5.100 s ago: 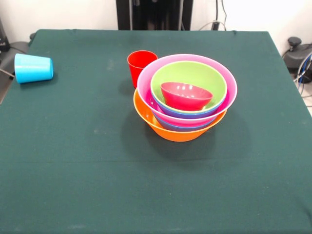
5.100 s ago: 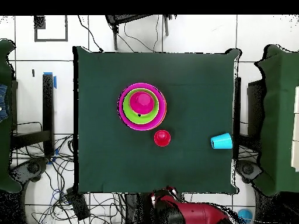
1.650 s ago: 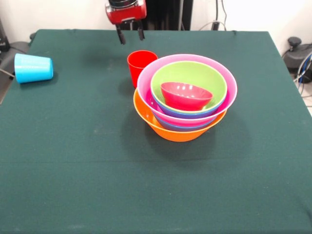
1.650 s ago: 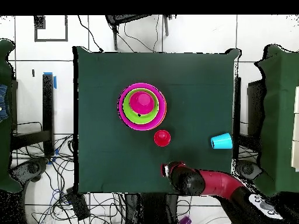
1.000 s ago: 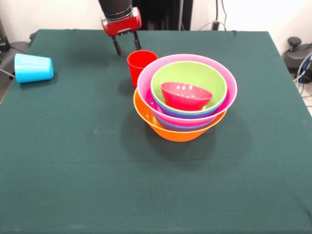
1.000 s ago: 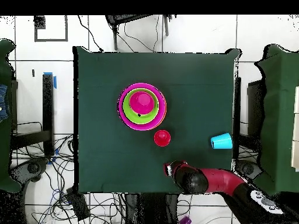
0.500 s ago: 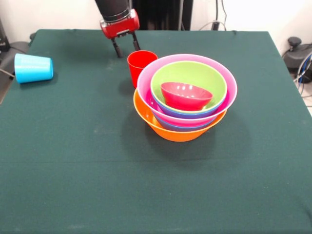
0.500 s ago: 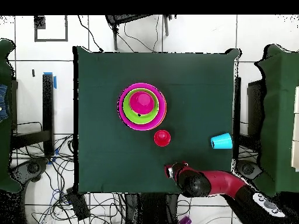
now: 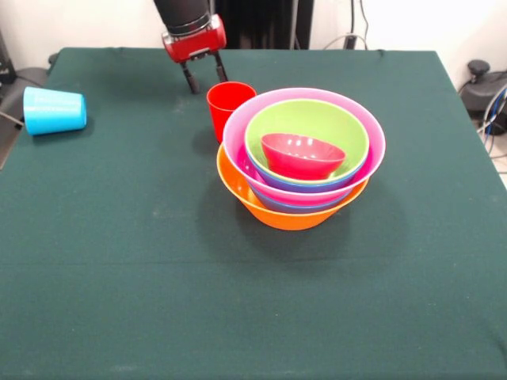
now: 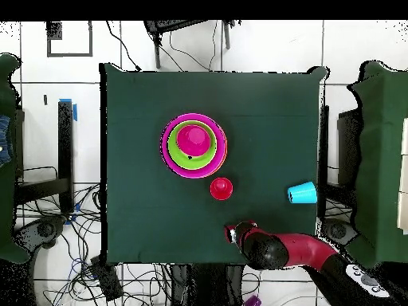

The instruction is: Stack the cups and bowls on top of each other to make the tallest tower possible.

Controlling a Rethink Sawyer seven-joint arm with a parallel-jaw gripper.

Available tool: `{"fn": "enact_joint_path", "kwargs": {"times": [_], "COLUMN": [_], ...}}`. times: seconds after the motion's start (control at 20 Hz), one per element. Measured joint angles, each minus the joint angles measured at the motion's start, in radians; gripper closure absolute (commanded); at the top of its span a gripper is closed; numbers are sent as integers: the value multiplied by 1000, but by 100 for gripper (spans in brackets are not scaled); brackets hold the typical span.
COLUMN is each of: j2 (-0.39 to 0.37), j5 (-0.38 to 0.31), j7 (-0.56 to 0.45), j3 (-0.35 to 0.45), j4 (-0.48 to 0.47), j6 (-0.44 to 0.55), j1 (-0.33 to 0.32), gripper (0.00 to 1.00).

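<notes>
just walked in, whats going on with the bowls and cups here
A robot arm is building a tower of nested bowls: a small red bowl in a green one, in a pink one, on an orange bowl at the base. Its open gripper hangs empty just behind the upright red cup beside the stack, apparently the next pick. A light blue cup lies on its side near the table edge.

One camera faces me from across the table (image 9: pixel 119 261), fairly close and angled down, so my pincer (image 9: pixel 203 77) hangs at its top edge. The other looks straight down from high above, taking in the whole table (image 10: pixel 263 111) and the floor around, with my pincer (image 10: pixel 232 233) low in that picture. Both share the tower (image 9: pixel 301 158) (image 10: pixel 194 145) beyond my pincer.
</notes>
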Motion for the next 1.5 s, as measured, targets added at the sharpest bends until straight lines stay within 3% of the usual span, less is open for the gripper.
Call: {"fn": "enact_joint_path", "kwargs": {"times": [0.2, 0.4, 0.5, 0.85, 1.1, 1.5], "j2": [-9, -27, -47, -108, -153, -224], "j5": [-1, -1, -1, 0, 0, 0], "j7": [0, 0, 0, 10, 32, 37], "j3": [-15, -43, -75, -164, -214, -229], "j4": [-3, -5, -3, 29, 68, 132], "j6": [2, 2, 2, -3, -16, -16], "j1": [29, 89, 152, 251, 258, 202], "gripper": [0, 0, 0, 0, 0, 0]}}
